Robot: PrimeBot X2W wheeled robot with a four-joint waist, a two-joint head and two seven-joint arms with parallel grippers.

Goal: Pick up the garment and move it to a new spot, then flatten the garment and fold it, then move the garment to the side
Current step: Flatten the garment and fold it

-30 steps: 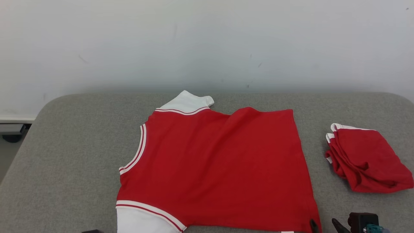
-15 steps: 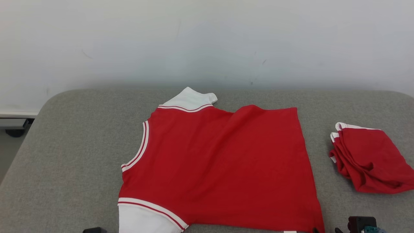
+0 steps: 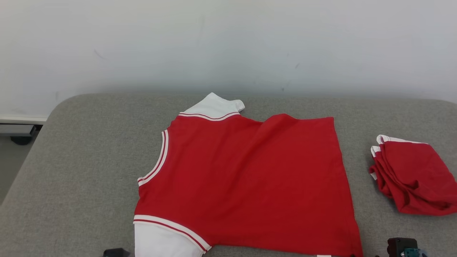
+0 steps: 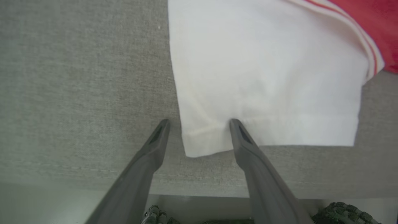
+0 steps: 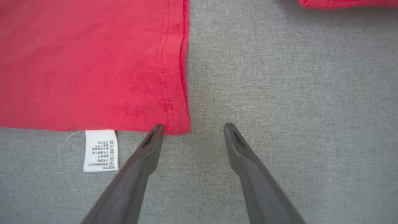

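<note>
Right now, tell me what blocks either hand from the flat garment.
Nothing visible does. The left hand straddles the garment at its white sleeve corner; the right hand sits at its red hem corner.

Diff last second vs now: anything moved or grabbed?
The head camera shifted, so the whole view slid up and right. The right gripper moved down, tips now at the garment's hem corner. The left gripper edged toward the white sleeve. Both open, nothing taken. Garment, folded red pile and table unchanged.
</note>
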